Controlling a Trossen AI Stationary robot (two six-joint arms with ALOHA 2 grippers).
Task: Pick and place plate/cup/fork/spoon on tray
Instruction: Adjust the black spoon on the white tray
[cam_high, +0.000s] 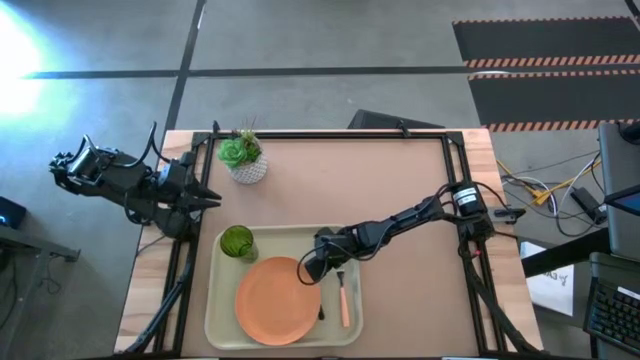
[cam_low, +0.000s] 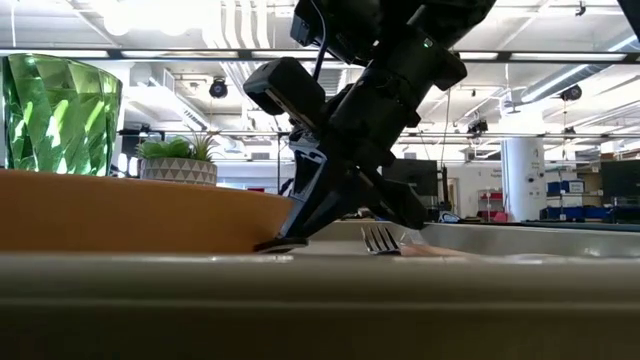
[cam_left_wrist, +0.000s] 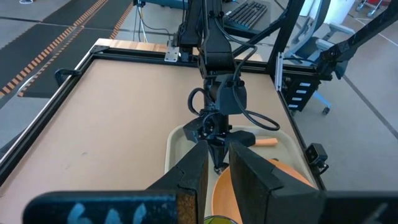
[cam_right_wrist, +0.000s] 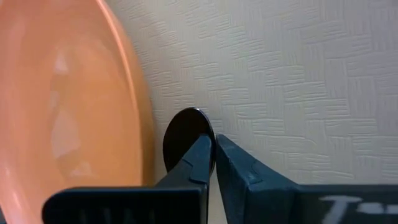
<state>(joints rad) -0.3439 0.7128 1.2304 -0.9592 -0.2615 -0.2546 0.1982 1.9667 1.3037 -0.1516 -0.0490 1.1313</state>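
Note:
The cream tray (cam_high: 214, 300) lies at the table's near middle. On it are the salmon plate (cam_high: 278, 300), the green cup (cam_high: 237, 242) in its far left corner, and the pink-handled fork (cam_high: 344, 300) to the right of the plate. My right gripper (cam_high: 306, 274) is low over the tray between plate and fork, shut on the dark spoon (cam_right_wrist: 185, 140). My left gripper (cam_high: 212, 202) waits at the table's left edge, slightly open and empty. My right gripper pinches the spoon just behind its bowl (cam_right_wrist: 200, 138) between its two fingertips (cam_right_wrist: 199, 157). The fingers slant down from the table's far right. The oval bowl (cam_low: 278, 243) sticks out past the fingertips and rests on the tray floor beside the plate's rim. The fingers hide the handle.
A white pot with a green plant (cam_high: 245, 160) stands at the far left of the table. Black frame rails (cam_high: 455, 190) run along the table's edges. The brown mat (cam_high: 400, 180) right of and beyond the tray is bare.

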